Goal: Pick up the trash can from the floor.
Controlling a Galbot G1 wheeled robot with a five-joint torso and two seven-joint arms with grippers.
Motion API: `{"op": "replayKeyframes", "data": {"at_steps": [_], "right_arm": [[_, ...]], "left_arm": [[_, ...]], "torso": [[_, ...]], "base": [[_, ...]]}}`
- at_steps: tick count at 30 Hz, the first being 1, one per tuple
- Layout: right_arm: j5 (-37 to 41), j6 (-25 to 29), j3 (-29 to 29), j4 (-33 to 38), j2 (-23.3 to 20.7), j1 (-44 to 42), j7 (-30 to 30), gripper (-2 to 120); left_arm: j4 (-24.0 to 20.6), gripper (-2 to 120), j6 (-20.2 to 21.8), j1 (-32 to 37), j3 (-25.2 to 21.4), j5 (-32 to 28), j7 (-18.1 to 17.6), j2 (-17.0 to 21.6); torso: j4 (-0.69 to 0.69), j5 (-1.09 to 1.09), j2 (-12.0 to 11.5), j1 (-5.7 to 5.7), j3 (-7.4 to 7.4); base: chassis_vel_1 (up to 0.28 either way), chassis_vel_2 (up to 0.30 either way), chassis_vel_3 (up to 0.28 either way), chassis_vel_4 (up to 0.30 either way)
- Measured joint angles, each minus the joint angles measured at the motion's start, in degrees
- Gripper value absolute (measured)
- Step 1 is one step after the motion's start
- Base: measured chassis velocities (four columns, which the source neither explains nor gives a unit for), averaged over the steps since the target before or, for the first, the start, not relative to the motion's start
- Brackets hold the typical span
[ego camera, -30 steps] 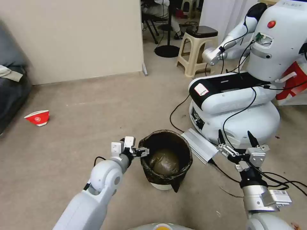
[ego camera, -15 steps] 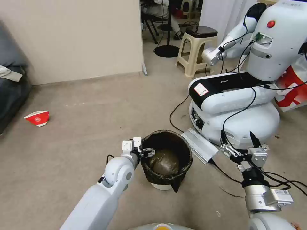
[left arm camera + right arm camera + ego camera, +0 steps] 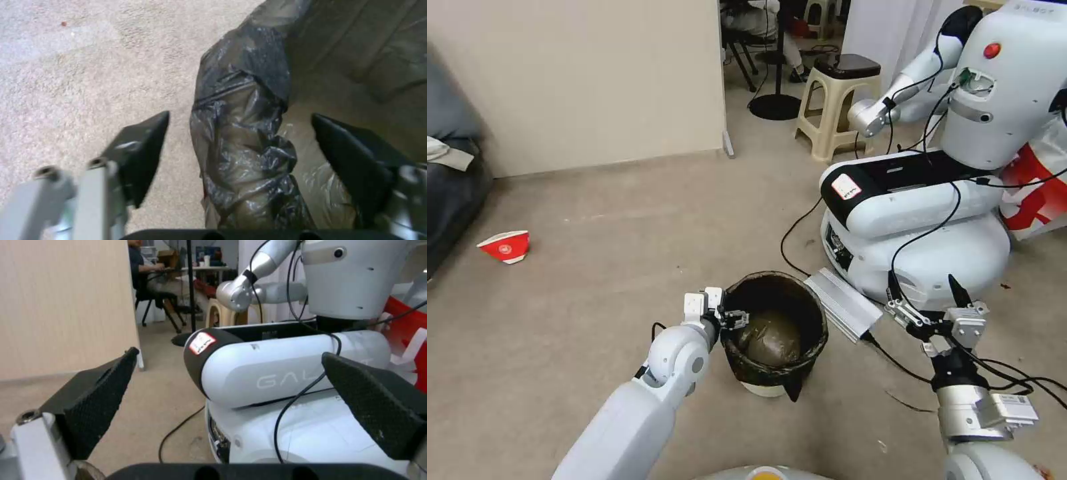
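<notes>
The trash can (image 3: 774,333), a small white bin with a dark bag folded over its rim, stands upright on the floor (image 3: 594,320). My left gripper (image 3: 737,317) is at the can's left rim. In the left wrist view this gripper (image 3: 240,116) is open and straddles the bagged rim (image 3: 242,140), one finger (image 3: 142,153) outside over the floor and the other finger (image 3: 356,160) inside the can; the pads stand apart from the bag. My right gripper (image 3: 917,275) hangs open to the right of the can, fingers pointing forward and holding nothing.
Another white robot (image 3: 920,220) stands close behind and to the right of the can, with a silver box (image 3: 844,303) and black cables (image 3: 790,240) on the floor beside it. A red-and-white paper cup (image 3: 506,245) lies far left. A beige wall (image 3: 580,80) and a stool (image 3: 840,100) stand behind.
My left arm has moved down a little, bringing its open gripper lower at the can's left rim. In the last half second it has barely moved.
</notes>
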Motion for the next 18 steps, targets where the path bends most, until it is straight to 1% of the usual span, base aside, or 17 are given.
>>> {"op": "replayKeyframes", "data": {"at_steps": [3, 4, 7, 8, 10, 11, 13, 15, 16, 18], "right_arm": [[0.0, 0.0, -0.02, -0.11, -0.01, 0.03, 0.01, 100], [0.0, 0.0, -0.02, -0.11, -0.01, 0.03, 0.01, 100], [0.0, 0.0, -0.03, -0.25, -0.05, 0.08, 0.05, 100], [0.0, 0.0, -0.03, -0.25, -0.05, 0.08, 0.05, 100], [0.0, 0.0, -0.04, -0.33, -0.09, 0.12, 0.06, 100], [0.0, 0.0, -0.04, -0.33, -0.09, 0.12, 0.06, 100], [-0.01, 0.01, -0.07, -0.47, -0.11, 0.19, 0.07, 100], [-0.01, 0.03, -0.1, -0.56, -0.11, 0.24, 0.08, 100], [-0.01, 0.03, -0.1, -0.56, -0.11, 0.24, 0.08, 100], [-0.02, 0.09, -0.13, -0.71, -0.09, 0.27, 0.08, 100]], "left_arm": [[0.29, 63, -0.05, 0.03, -0.05, 0.04, -0.08, 0.04], [0.29, 63, -0.05, 0.03, -0.05, 0.04, -0.08, 0.04], [0.52, 48, -0.08, 0.11, -0.19, 0.09, -0.16, 0.07], [0.52, 48, -0.08, 0.11, -0.19, 0.09, -0.16, 0.07], [0.62, 38, -0.09, 0.22, -0.31, 0.13, -0.19, 0.07], [0.62, 38, -0.09, 0.22, -0.31, 0.13, -0.19, 0.07], [0.76, 28, -0.1, 0.28, -0.44, 0.15, -0.3, 0.07], [0.88, 22, -0.1, 0.3, -0.5, 0.19, -0.42, 0.05], [0.88, 22, -0.1, 0.3, -0.5, 0.19, -0.42, 0.05], [1.03, 10, -0.11, 0.35, -0.53, 0.21, -0.44, -0.01]], "torso": [[0.0, 0.0, 0.0, 0.0, 0.0], [0.0, 0.0, 0.0, 0.0, 0.0], [0.0, 0.0, 0.0, 0.0, 0.0], [0.0, 0.0, 0.0, 0.0, 0.0], [0.0, 0.0, 0.0, 0.0, 0.0], [0.0, 0.0, 0.0, 0.0, 0.0], [0.0, 0.0, 0.0, 0.0, 0.0], [0.01, 0.0, 0.0, 0.0, 0.0], [0.01, 0.0, 0.0, 0.0, 0.0], [0.0, 0.0, 0.0, 0.0, -0.01]], "base": [[0.0, 0.0, 0.0, 0.0], [0.0, 0.0, 0.0, 0.0], [0.0, 0.0, 0.0, 0.0], [0.0, 0.0, 0.0, 0.0], [0.0, 0.0, 0.0, 0.0], [0.0, 0.0, 0.0, 0.0], [0.0, 0.0, 0.0, 0.0], [0.0, 0.0, 0.0, 0.0], [0.0, 0.0, 0.0, 0.0], [0.0, 0.0, 0.0, 0.0]]}}
